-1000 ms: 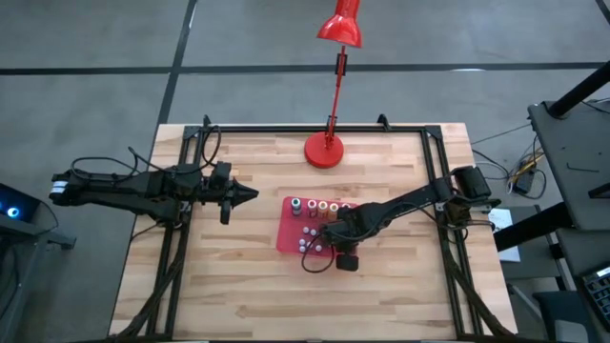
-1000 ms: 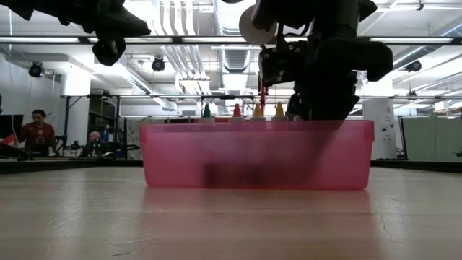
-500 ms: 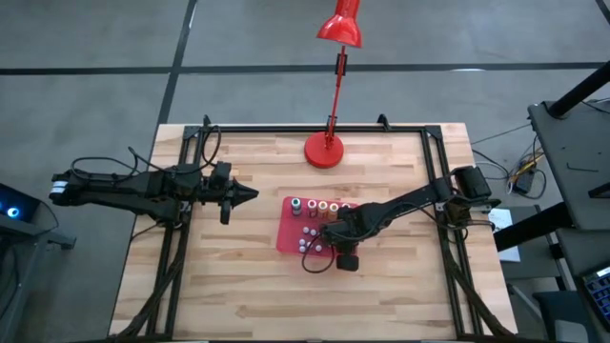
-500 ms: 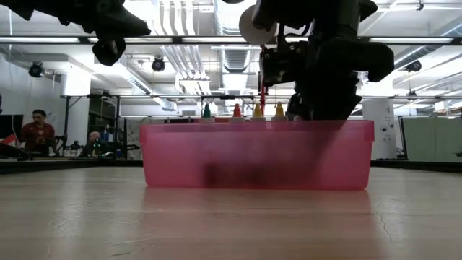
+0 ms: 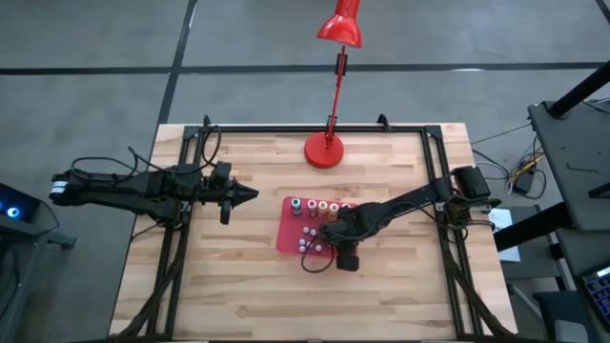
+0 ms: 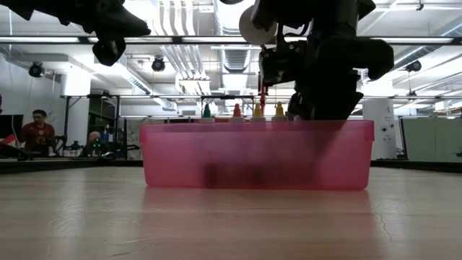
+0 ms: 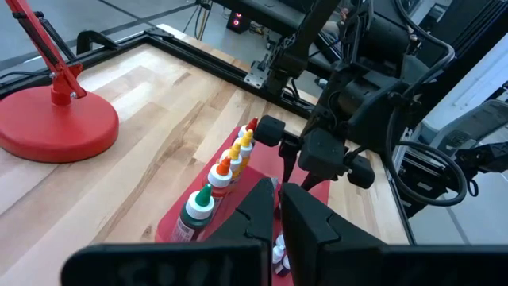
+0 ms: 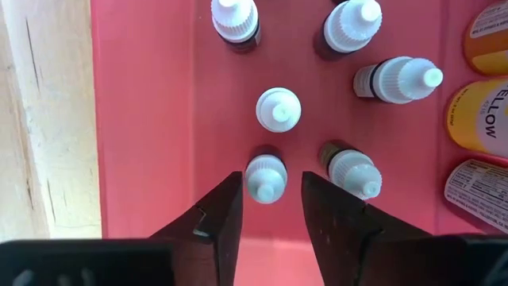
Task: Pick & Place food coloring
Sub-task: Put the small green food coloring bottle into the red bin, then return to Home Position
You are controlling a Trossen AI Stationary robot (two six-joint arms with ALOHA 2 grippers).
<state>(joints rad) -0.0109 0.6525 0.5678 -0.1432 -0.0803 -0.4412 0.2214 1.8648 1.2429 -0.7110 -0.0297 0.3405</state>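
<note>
R gripper point(image 8: 270, 208) over red tray point(image 5: 289, 229), fingers apart w/ small white-capped bottle point(image 8: 265, 177) between, not clamped. Food coloring point(image 5: 322, 206) lined at tray's 12 o'clock edge. L gripper point(image 5: 250, 193) together, 9 o'clock of tray.

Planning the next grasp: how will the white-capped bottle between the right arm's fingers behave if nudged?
The white-capped bottle is small and upright, so probably light and easily tipped. Close neighbours could get knocked. Its round cap may slip between the fingers.

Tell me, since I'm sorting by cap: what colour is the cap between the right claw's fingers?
White cap; right wrist view shows it best.
</note>
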